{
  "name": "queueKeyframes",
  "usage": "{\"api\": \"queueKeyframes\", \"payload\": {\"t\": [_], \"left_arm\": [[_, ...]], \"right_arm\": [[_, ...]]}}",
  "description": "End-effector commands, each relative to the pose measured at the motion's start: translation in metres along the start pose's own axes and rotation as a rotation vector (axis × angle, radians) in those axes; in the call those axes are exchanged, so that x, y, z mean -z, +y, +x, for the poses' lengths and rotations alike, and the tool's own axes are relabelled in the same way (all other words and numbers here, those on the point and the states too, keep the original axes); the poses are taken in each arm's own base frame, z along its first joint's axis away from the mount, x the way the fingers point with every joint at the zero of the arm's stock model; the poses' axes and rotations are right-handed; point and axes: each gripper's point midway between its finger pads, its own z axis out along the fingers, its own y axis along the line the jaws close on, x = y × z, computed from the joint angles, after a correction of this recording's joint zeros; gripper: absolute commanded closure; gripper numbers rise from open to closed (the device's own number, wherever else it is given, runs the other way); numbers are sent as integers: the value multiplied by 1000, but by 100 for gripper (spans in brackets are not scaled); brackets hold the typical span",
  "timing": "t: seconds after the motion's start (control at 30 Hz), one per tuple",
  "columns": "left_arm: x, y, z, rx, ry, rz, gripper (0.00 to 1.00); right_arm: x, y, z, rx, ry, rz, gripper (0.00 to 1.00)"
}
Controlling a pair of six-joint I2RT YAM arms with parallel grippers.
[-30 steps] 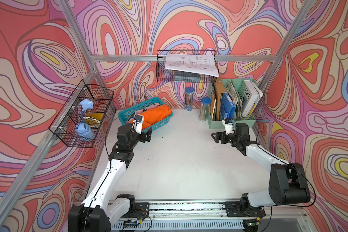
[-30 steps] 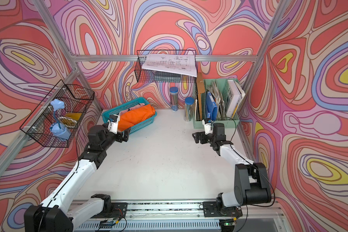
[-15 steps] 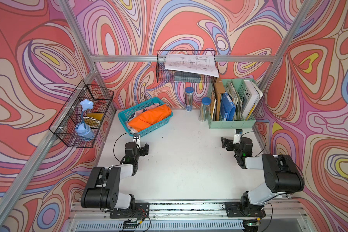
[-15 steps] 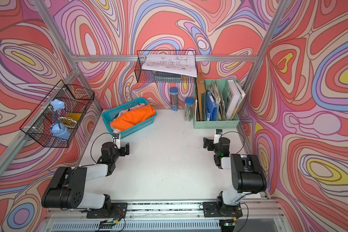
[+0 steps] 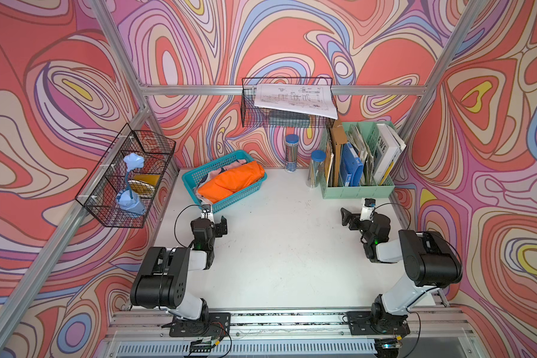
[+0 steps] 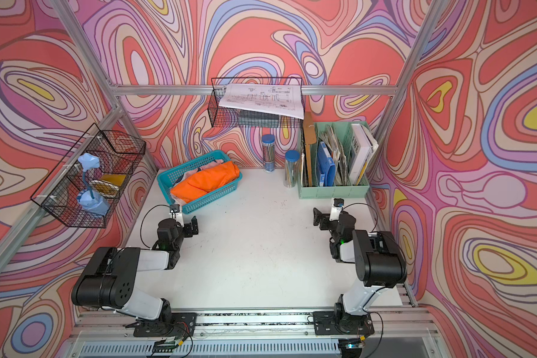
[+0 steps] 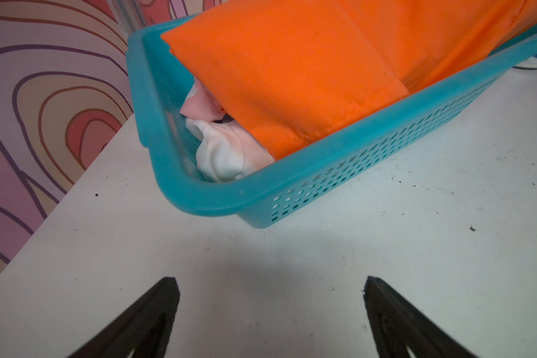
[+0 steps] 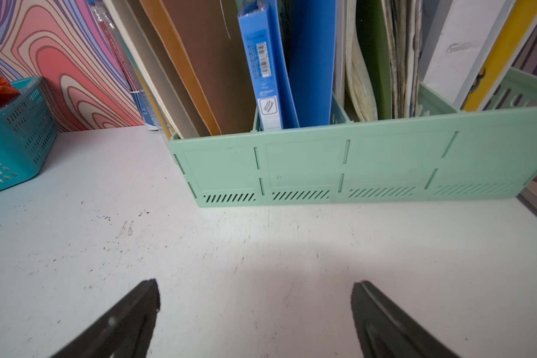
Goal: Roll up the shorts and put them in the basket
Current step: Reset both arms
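White tabletop (image 5: 276, 263), scuffed w/ dark specks, boxed in by swirly pink/red/lilac walls & a metal frame. Shorts (image 5: 230, 183) lie in the teal basket (image 5: 242, 196) at the far-left corner of the table: orange bundle, folded over, running lengthwise & poking above the rim. Left wrist view shows them on top of a pink cloth (image 7: 199, 105) & a white cloth (image 7: 227, 155), both bunched at the basket's end.

Left gripper (image 7: 270, 285): jaws spread wide, nothing btw them, over bare table just short of the basket's near corner, not touching it. Right gripper (image 8: 255, 285): jaws spread wide too, empty, over bare table facing the green file rack (image 8: 385, 161), near but apart. Neither is touching the shorts.

Rack holds upright folders, papers & a blue binder (image 8: 292, 62). Two clear tubes w/ blue lids, tall tube (image 5: 291, 152) by the back wall, short tube (image 5: 315, 167) just beside the rack. Left-wall wire basket (image 5: 101, 201) has a blue lamp-like thing (image 5: 131, 183); back-wall wire basket (image 5: 251, 114) has a printed sheet (image 5: 295, 100) on top. Both arms are folded low near the front rail.
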Motion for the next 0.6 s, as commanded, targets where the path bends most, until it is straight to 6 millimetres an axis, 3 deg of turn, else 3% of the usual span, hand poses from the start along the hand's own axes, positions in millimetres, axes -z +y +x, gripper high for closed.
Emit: {"api": "queueKeyframes", "payload": {"t": [0.0,0.27,0.57], "left_arm": [[0,8,-10,28,-43,-36,2],[-3,-5,-8,-4,-21,34,1],[-2,-4,-9,-2,-23,33,1]], "right_arm": [[-1,-2,-12,3,-38,8,2],[-1,-2,-12,4,-37,9,2],[-1,-2,-12,3,-38,10,2]]}}
